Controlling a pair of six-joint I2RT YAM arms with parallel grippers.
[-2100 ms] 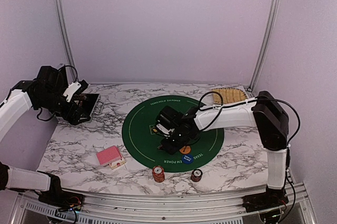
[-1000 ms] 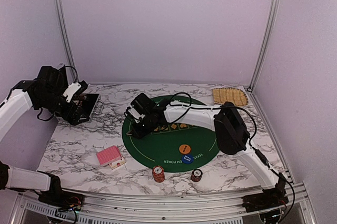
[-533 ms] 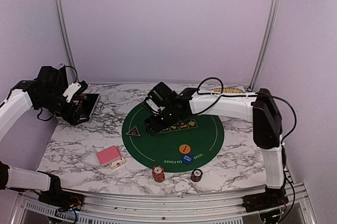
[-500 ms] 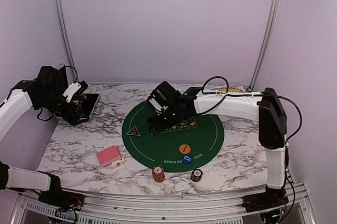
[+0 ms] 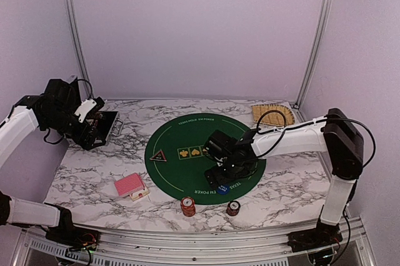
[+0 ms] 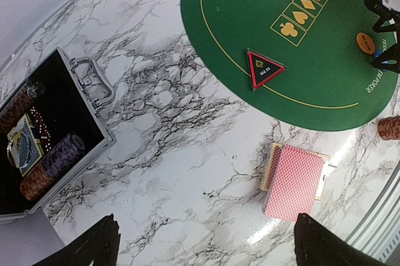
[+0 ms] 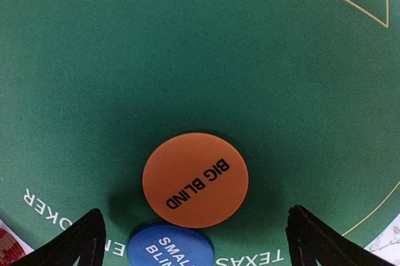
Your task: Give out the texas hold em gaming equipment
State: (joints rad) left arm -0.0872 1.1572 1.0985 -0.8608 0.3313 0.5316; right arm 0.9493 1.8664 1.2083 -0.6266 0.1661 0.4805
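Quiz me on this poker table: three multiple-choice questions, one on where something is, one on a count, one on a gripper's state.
1. Where does the black triangular marker lie?
A. in the case
B. on the green mat, near its left edge in the top view
C. on the woven tray

2. How many chip stacks stand on the marble table in front of the mat?
A. one
B. two
C. four

3. How is the right gripper?
A. open over the orange disc
B. shut on the disc
C. shut and empty

Answers:
1 B: the top view shows it flat on the felt, left of the suit symbols.
2 B: two short stacks stand side by side on the marble by the mat's near edge.
3 A: the right wrist view shows both fingers spread wide, with the disc flat on the mat between them.
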